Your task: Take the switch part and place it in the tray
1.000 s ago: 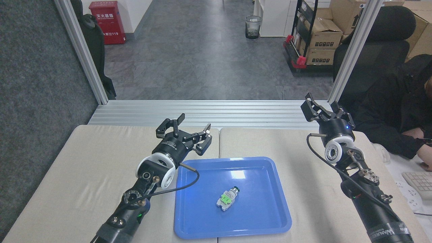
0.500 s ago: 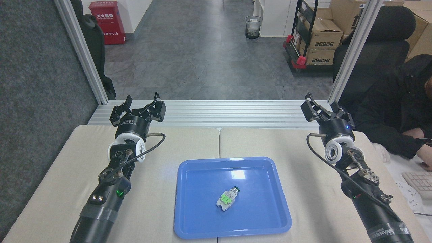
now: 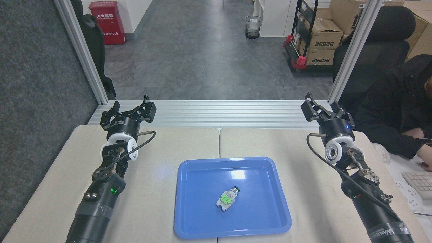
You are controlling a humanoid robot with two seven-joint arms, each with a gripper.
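One switch part (image 3: 228,199) lies on its side near the middle of the blue tray (image 3: 202,222), so placement reads as done; the left gripper (image 3: 128,111), jaws spread and empty, has drawn back from the tray's far-left corner to the far left of the surface (image 3: 162,141). Right gripper (image 3: 324,108), jaws likewise spread and empty, is unmoved at far right; both arms stand well apart from the tray rim, with open room all round it

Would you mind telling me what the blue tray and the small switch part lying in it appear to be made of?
The tray looks like glossy moulded plastic: its blue surface throws bright reflections and its corners are rounded. The switch part seems mixed: a matt white-grey base and a bright green clip, probably plastic, and a silvery neck that may be metal or plated plastic; at this size I cannot tell which.
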